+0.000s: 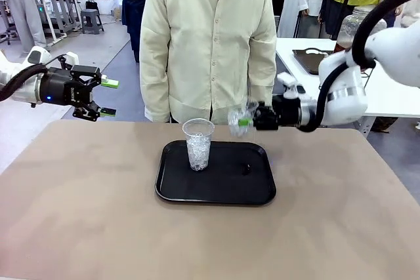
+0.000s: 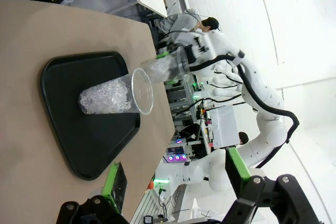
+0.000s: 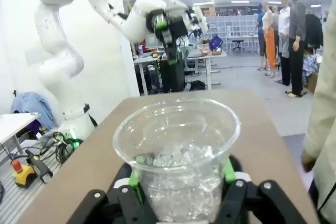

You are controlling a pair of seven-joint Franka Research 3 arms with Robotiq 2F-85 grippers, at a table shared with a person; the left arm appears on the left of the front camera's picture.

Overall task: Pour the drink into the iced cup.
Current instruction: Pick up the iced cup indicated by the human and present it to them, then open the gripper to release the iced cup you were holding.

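A black rectangular plastic tray (image 1: 216,198) sits on the tan counter (image 1: 79,214). A clear plastic cup packed with ice (image 1: 198,143) stands upright on the tray's left half. Just right of its rim, the right jaws are clenched on a second clear plastic cup holding some ice (image 1: 237,116), held upright. The left jaws hang released, spread wide, near the counter's far left corner. A person in a cream shirt (image 1: 207,37) stands at the far side. Behind the right arm, a large clear glass jar (image 1: 350,27) stands on a white table, with a brownish tint low in it.
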